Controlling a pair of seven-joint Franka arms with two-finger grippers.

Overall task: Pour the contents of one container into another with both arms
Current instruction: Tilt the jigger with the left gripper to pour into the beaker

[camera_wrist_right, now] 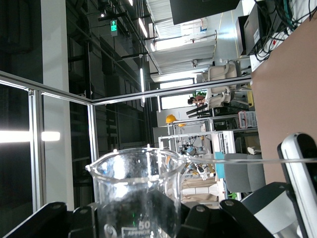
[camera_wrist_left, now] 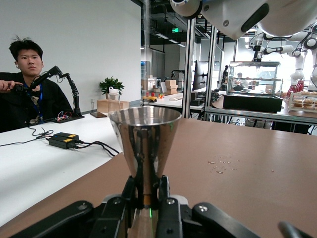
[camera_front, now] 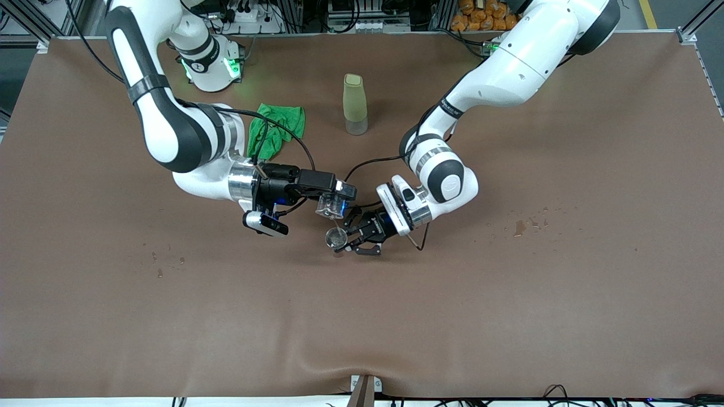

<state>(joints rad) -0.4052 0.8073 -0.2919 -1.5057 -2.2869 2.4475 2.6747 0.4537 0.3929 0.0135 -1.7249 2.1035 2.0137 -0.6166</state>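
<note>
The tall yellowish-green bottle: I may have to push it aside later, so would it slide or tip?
The tall yellowish-green bottle stands upright and slim on a small base, so a push near its top would probably tip it. The brown table mat looks matte, so it may grip rather than let it slide. Pushing low seems safer.

In the front view we find the clear cup (camera_front: 330, 206) half hidden under the right gripper (camera_front: 337, 199). A thin stream of liquid falls into the metal cup (camera_front: 336, 238). The right wrist view cuts off the clear cup's base. The metal cup's foot seems buried between the left gripper (camera_wrist_left: 148, 198) fingers.
</note>
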